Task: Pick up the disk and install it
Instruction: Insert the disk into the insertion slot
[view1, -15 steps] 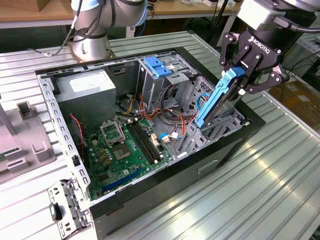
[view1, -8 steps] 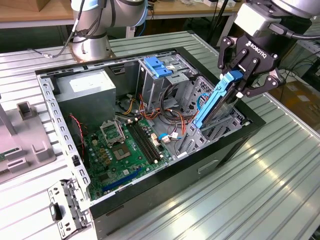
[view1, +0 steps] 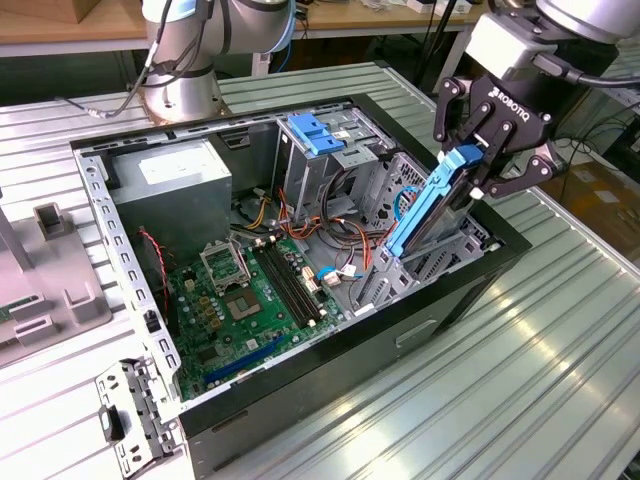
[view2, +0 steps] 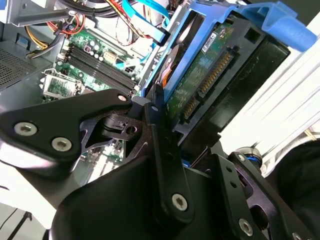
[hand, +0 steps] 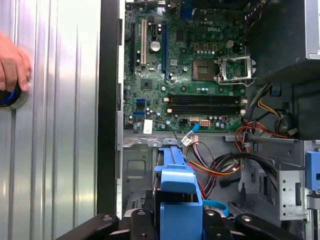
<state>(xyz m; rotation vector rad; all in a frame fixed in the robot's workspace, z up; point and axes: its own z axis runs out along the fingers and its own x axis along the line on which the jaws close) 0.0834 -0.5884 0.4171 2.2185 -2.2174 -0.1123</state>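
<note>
One gripper (view1: 476, 172) hangs over the exterior view's right end of the open computer case (view1: 300, 405), its black fingers (view2: 165, 150) clenched on the upper end of the disk (view1: 425, 210). The disk stands steeply tilted, with its top leaning toward the exterior view's right and its lower end down inside the case at the metal drive bay (view1: 432, 266). Whether that lower end already touches the bay is hard to judge.

In the second wrist view the disk's (view2: 205, 70) green circuit side and connector face the camera, with the bright blue carrier (view2: 272, 22) running round its edge. In the first wrist view the carrier's blue end (hand: 177, 200) sits between the finger links.

Deeper in the case lies the green motherboard (view1: 240, 300). At the far left corner is a grey power supply (view1: 170, 175), and a light-blue latch (view1: 315, 133) sits on the far cage. The case rests on a ribbed metal table (view1: 520, 380).

In the first wrist view a person's hand (hand: 12, 65) rests on that table well apart from the case. It is touching a dark round object (hand: 11, 97), apparently ringed in blue.
</note>
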